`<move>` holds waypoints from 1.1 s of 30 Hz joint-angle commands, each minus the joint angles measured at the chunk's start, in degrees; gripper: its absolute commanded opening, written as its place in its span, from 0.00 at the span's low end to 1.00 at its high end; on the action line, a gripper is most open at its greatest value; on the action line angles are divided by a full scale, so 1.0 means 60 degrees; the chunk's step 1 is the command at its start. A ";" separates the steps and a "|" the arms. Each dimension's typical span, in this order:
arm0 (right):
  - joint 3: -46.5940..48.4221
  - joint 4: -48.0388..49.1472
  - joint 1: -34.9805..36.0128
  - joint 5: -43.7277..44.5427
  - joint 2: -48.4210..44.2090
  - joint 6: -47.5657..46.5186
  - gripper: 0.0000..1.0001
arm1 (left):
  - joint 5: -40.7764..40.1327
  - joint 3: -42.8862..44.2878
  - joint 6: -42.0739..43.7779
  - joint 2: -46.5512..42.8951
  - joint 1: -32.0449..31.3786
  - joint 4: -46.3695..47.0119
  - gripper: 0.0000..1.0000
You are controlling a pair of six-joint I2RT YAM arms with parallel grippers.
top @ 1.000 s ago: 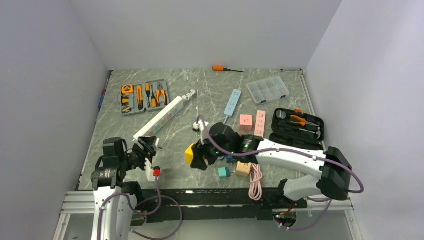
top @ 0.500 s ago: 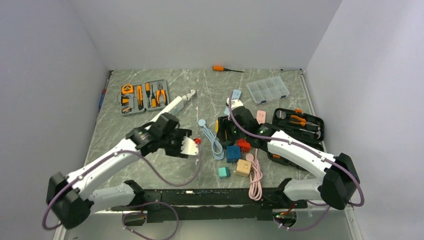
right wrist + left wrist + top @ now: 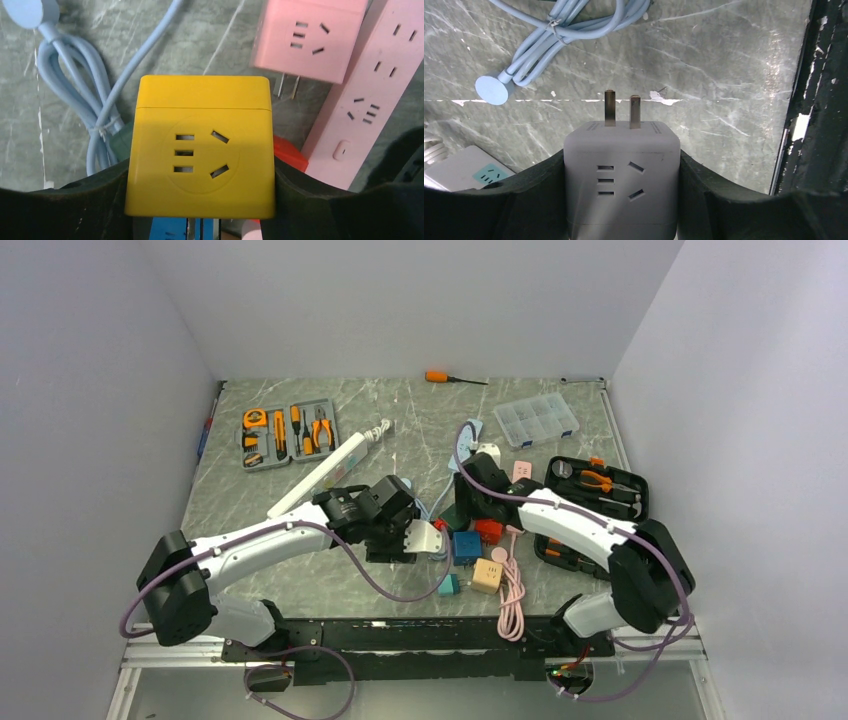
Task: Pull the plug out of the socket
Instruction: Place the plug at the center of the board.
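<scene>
My left gripper [image 3: 621, 172] is shut on a grey-white cube adapter [image 3: 621, 175], its two bare metal pins [image 3: 621, 107] pointing away over the table. In the top view this gripper [image 3: 425, 540] is at the table's middle, just left of a blue cube [image 3: 466, 545]. My right gripper [image 3: 200, 165] is shut on a yellow cube socket [image 3: 200, 145]. A blue cube [image 3: 167, 230] and metal pins show just under its near edge; I cannot tell if they are joined. In the top view the right gripper [image 3: 463, 510] hides the yellow cube.
A light blue cable [image 3: 559, 30] and white power strip [image 3: 466, 167] lie by the left gripper. A pink cube adapter [image 3: 307, 37], pink power strip [image 3: 370, 95] and red cube [image 3: 287, 152] lie by the right. A beige cube [image 3: 487, 575], teal cube [image 3: 449, 585], pink cable [image 3: 512, 595] and tool cases are nearby.
My left arm has swung out from the left and moved right to the middle with the grey-white cube. My right gripper has moved back from the front to the cluster of cubes.
</scene>
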 commanded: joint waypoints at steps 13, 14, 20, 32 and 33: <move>0.1736 0.0351 -0.0216 0.0633 0.2069 -0.0361 0.00 | -0.0257 0.0246 -0.0966 -0.0407 -0.0475 0.0148 0.00; 0.1732 0.0356 -0.0213 0.0623 0.2200 -0.0327 0.00 | -0.0251 0.0225 -0.0980 -0.0414 -0.0475 0.0172 0.00; 0.0899 0.0560 -0.0218 0.0493 0.2407 -0.0060 0.12 | -0.0158 0.0163 -0.1028 -0.0394 -0.0483 0.0266 0.00; 0.0759 0.0111 -0.0220 0.0129 0.1204 -0.0244 0.85 | -0.0077 0.0056 -0.1203 -0.0195 -0.0461 0.0616 0.00; 0.0945 0.0018 -0.0214 0.0094 0.1100 -0.0285 0.88 | -0.0079 0.0020 -0.1224 -0.0152 -0.0460 0.0675 0.00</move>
